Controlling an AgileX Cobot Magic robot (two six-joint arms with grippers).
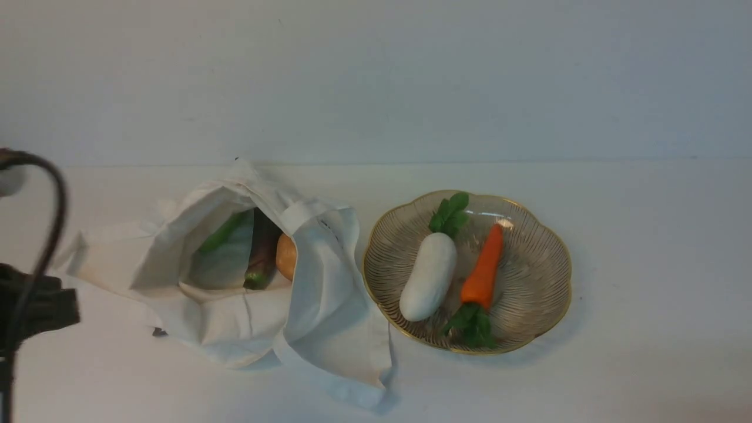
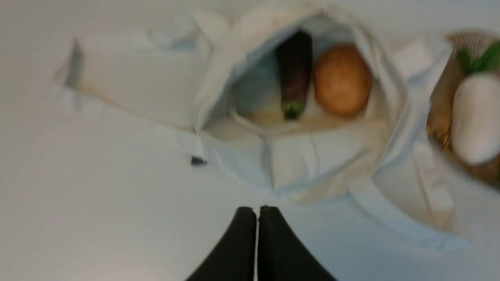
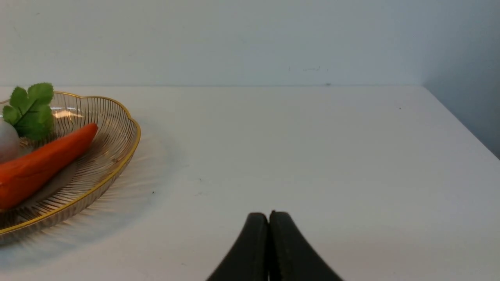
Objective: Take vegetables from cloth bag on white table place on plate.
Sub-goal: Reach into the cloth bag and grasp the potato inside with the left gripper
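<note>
The left gripper [image 2: 256, 214] hangs clenched and empty just short of the cloth bag [image 2: 312, 156], whose mouth gapes toward it. Inside, the eggplant [image 2: 295, 74] lies just beside the potato [image 2: 342, 80], with the green pod [image 1: 222, 233] further in. These toys look light, stiff and smooth. The eggplant's slim middle seems the surest hold, though limp fabric could snag. The right gripper [image 3: 268, 216] is pinched shut, empty, over the white table [image 3: 312, 156] near the plate [image 3: 113, 156].

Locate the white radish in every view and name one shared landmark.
Front view: the white radish lies on the plate, left of the carrot.
Left wrist view: white radish blurred, cropped by the picture's edge, beyond the cloth bag.
Right wrist view: only a sliver of white radish, beneath its green leaves, beside the carrot.
Shared landmark: the ribbed plate.
</note>
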